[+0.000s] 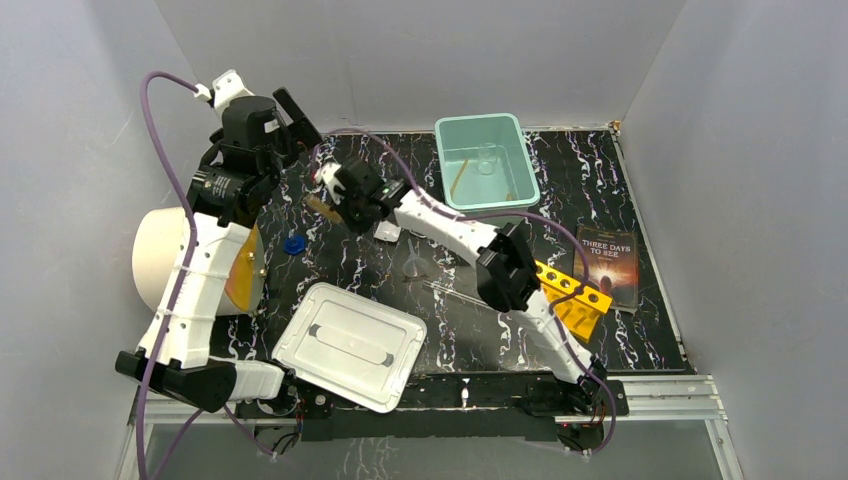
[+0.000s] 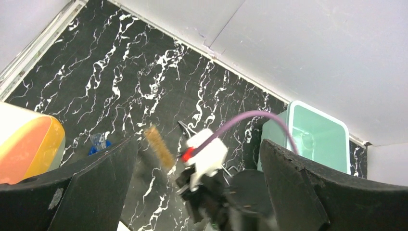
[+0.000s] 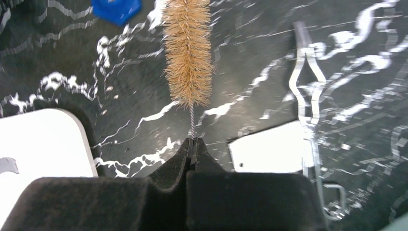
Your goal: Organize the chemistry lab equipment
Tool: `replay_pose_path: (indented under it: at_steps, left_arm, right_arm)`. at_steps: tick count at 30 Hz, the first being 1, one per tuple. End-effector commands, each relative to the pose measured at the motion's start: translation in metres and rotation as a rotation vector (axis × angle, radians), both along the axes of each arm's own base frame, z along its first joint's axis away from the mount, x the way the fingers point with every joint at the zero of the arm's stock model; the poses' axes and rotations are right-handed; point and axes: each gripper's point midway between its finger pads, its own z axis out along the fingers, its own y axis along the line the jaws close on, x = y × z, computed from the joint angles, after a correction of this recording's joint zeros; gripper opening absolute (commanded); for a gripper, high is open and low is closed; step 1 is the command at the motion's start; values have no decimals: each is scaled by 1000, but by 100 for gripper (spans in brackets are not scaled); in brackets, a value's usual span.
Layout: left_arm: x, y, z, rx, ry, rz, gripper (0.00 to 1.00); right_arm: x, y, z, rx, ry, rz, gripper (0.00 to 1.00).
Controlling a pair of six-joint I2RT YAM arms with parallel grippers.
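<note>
Now we see a black marbled table (image 1: 600,180) between grey walls (image 1: 400,50); our right gripper (image 3: 193,142) pinches the brown brush (image 3: 188,53) by its wire, and our left gripper (image 2: 197,147) gapes wide.

Black white-veined tabletop (image 1: 640,190), mint-green bin (image 1: 510,182), tan-bristled brush (image 3: 187,48), blue-based measuring cylinder, yellow rack (image 1: 572,288).

Left arm (image 1: 195,290), left side of frame: white shell links, black motor housings at the joints, black base bracket. Lilac cable (image 1: 160,150) runs along it. Right arm (image 1: 450,225), centre: same white links, black elbow block (image 1: 510,265), second lilac cable (image 2: 250,115), white wrist block (image 2: 208,153) with a red mark. Left gripper's fingers (image 2: 96,187): broad, matte black, scuffed. Right gripper's fingers (image 3: 168,192): black, tapered tips.
</note>
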Motion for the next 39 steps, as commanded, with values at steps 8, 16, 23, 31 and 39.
replay_pose_path:
  at_steps: [8, 16, 23, 31, 39]
  left_arm:
    - [-13, 11, 50, -1, -148, 18, 98]
    - [-3, 0, 30, -7, -106, -22, 98]
    - [11, -10, 0, 3, -31, -51, 98]
    - [23, -23, -34, -21, 57, -100, 98]
    - [23, -30, -44, -54, 105, -116, 98]
  right_arm:
    - [92, -84, 157, 374, -122, -405, 0]
    - [122, -195, 196, 466, -235, -715, 0]
    - [133, -268, 168, 408, -146, -911, 0]
    - [139, -264, 121, 316, -7, -873, 0]
    - [139, -255, 65, 233, 101, -841, 0]
